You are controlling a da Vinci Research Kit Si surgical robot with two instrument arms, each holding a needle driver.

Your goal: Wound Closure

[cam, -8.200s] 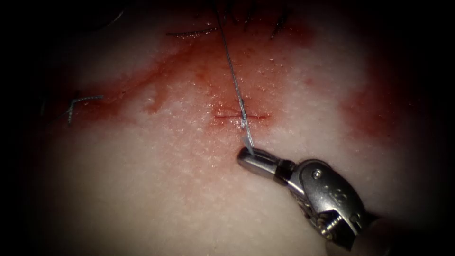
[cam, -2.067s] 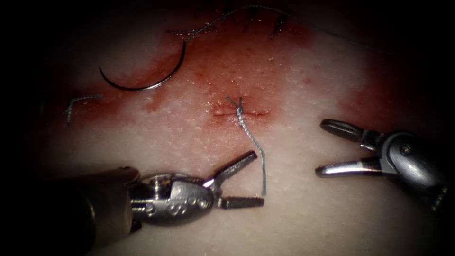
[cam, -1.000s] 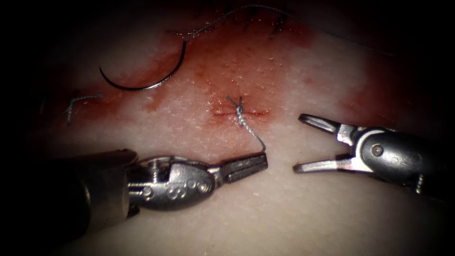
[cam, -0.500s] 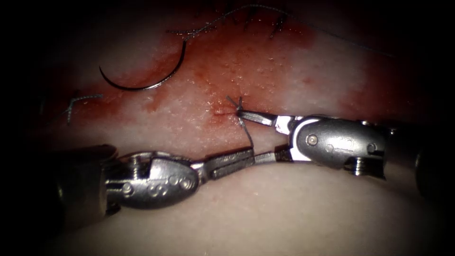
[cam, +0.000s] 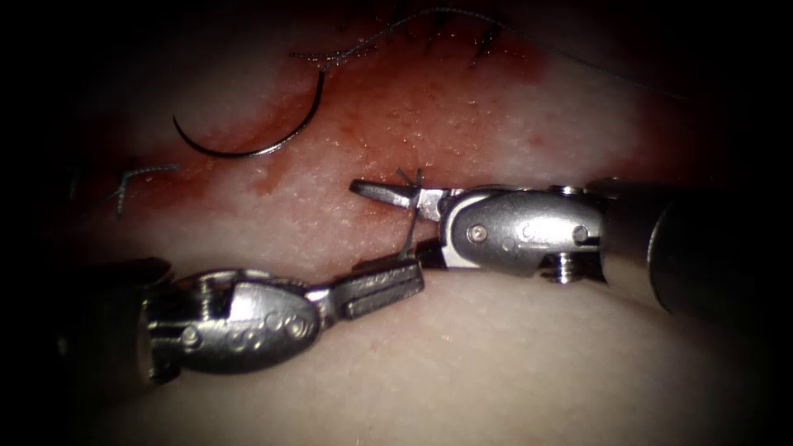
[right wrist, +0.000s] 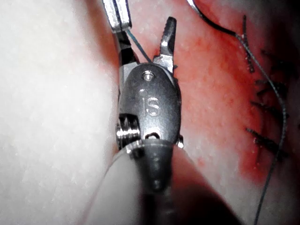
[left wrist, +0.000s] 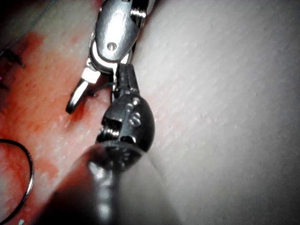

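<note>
My left tool [cam: 415, 278] comes in from the lower left, jaws shut on the free thread tail [cam: 408, 235]. The tail rises taut to the knot [cam: 411, 178] on the small cut [cam: 382, 200]. My right tool [cam: 357, 226] reaches in from the right with jaws open on either side of that tail and holds nothing. Its upper finger [cam: 380, 192] lies over the cut just below the knot. The curved needle [cam: 248, 151] lies loose on the tissue, up and left of the cut, not in it. The right wrist view shows the open jaws [right wrist: 145, 35] and the tail [right wrist: 138, 47] between them.
A cut piece of thread [cam: 136, 176] lies on the tissue at far left. Older dark stitches [cam: 487, 37] sit along the far edge, and the needle's thread [cam: 429, 11] trails past them to the right. Red fluid [cam: 462, 116] stains the tissue around the cut.
The right tool has slid left with its jaws open until they straddle the tail at the knot. The left tool, still shut on the tail, has drawn back to the left.
</note>
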